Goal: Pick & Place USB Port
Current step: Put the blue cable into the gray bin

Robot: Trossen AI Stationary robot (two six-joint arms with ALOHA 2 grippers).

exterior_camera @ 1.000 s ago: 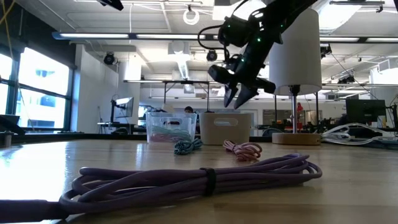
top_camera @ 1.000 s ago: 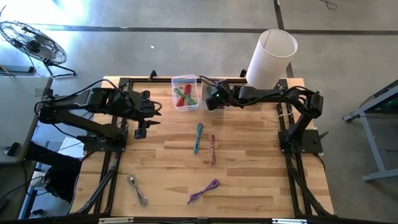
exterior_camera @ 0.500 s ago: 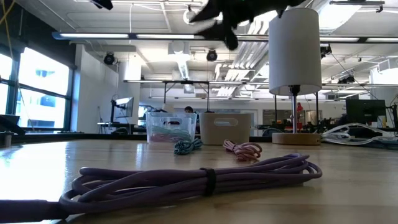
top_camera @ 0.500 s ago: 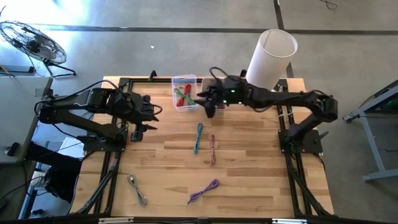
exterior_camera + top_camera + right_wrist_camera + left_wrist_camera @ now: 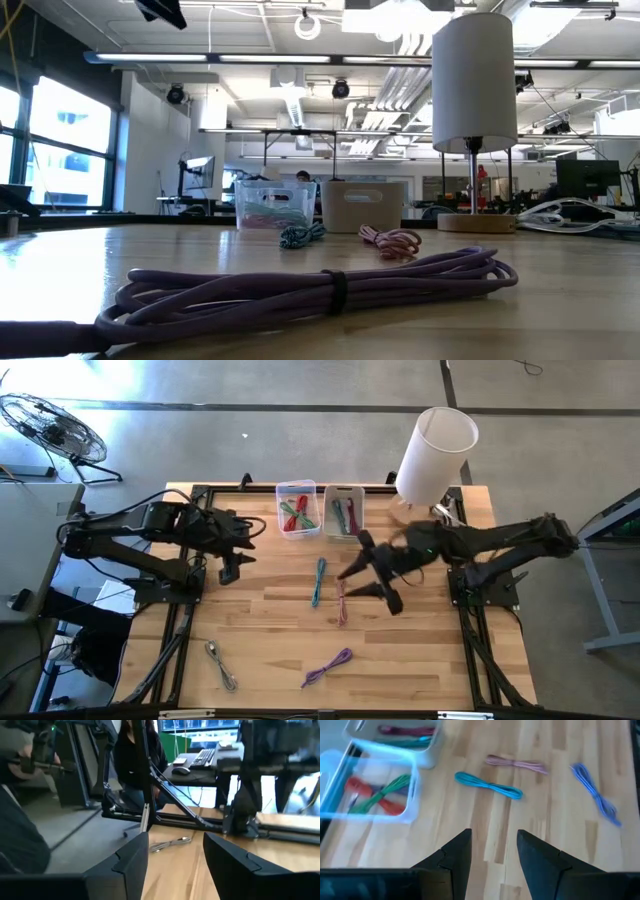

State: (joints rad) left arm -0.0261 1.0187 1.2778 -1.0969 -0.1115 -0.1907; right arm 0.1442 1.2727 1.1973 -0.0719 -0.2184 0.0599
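On the left of the light wooden tabletop [image 5: 400,660], the left arm reaches in from the edge; its left claw [image 5: 228,568] hangs over bare wood near the back, and the left wrist view shows its two dark fingers [image 5: 455,857] apart with nothing between them. Near the front left corner lies a silver-grey coiled cable [image 5: 220,663].

Further right, at the back edge, stands a clear plastic bin [image 5: 297,488] holding red and green bundled cables [image 5: 295,512]. Just beside it sits a pale grey rectangular bin [image 5: 343,491] with green and red cables [image 5: 345,515] in it. In front of these two bins, a teal bundled USB cable [image 5: 319,580] lies on the wood, and just to its right a pink bundled USB cable [image 5: 341,599], the two close but apart. Nearer the front edge lies a purple bundled USB cable [image 5: 328,666], which fills the foreground of the low view [image 5: 320,285].

To the right of the pink cable, the right claw [image 5: 368,582] hangs over the tabletop with its fingers partly open and empty; the right wrist view shows the dark fingers [image 5: 132,857] apart, with the silver-grey cable [image 5: 170,843] on the wood beyond. At the back right corner stands a white cylindrical lamp shade [image 5: 435,455] on its stand.
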